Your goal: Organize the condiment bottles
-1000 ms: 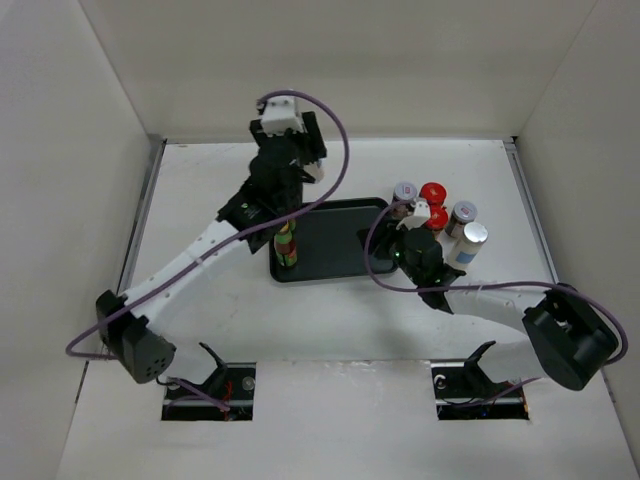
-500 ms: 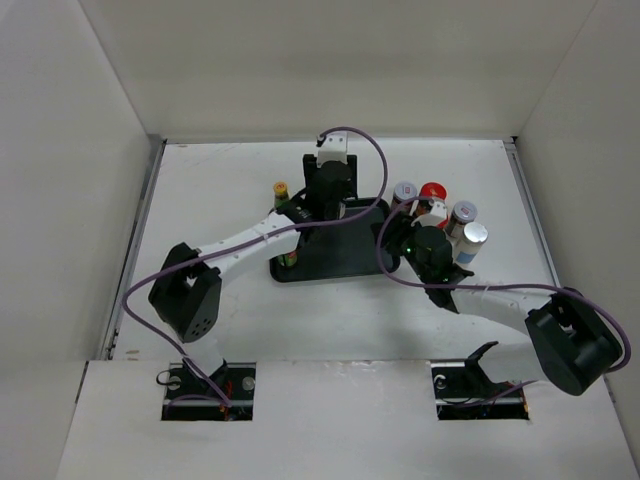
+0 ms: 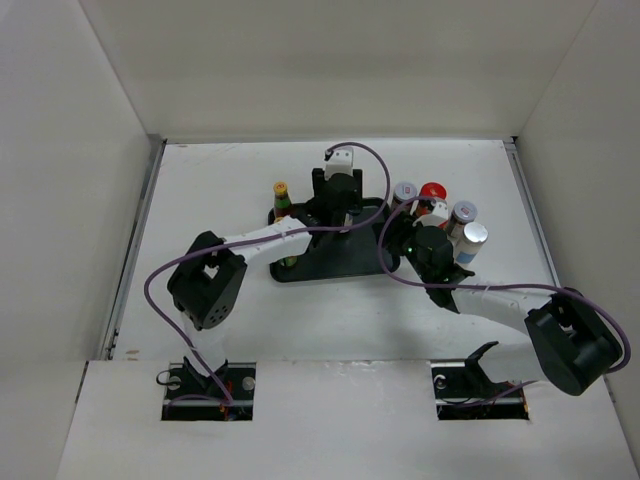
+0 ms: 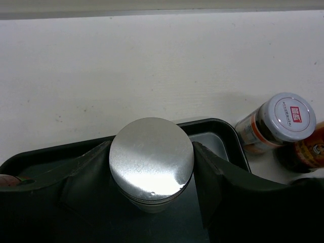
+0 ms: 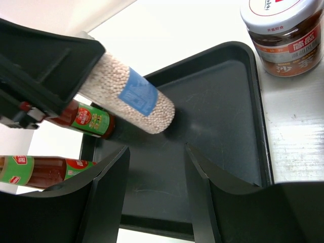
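My left gripper [image 3: 335,212] is shut on a silver-lidded jar [image 4: 152,159] of pale grains with a blue label [image 5: 132,96]. It holds the jar tilted, with the base low over the black tray [image 3: 345,268]. My right gripper [image 5: 154,202] is open and empty over the tray's near right part [image 3: 402,238]. Two yellow-capped sauce bottles stand at the tray's left end [image 3: 282,194] [image 3: 289,259]. A silver-lidded jar [image 3: 405,190], a red-lidded jar [image 3: 432,192] and two more silver-lidded jars [image 3: 463,212] [image 3: 474,236] stand right of the tray.
The tray's rim [image 4: 223,130] lies just beyond the held jar. White walls enclose the table at the back and both sides. The right arm [image 3: 490,295] lies across the table's near right. A brown-sauce jar [image 5: 286,30] stands just outside the tray's right rim.
The left arm has come down to the tray's back middle. A yellow-capped bottle now shows at the tray's back left. The right gripper has barely shifted.
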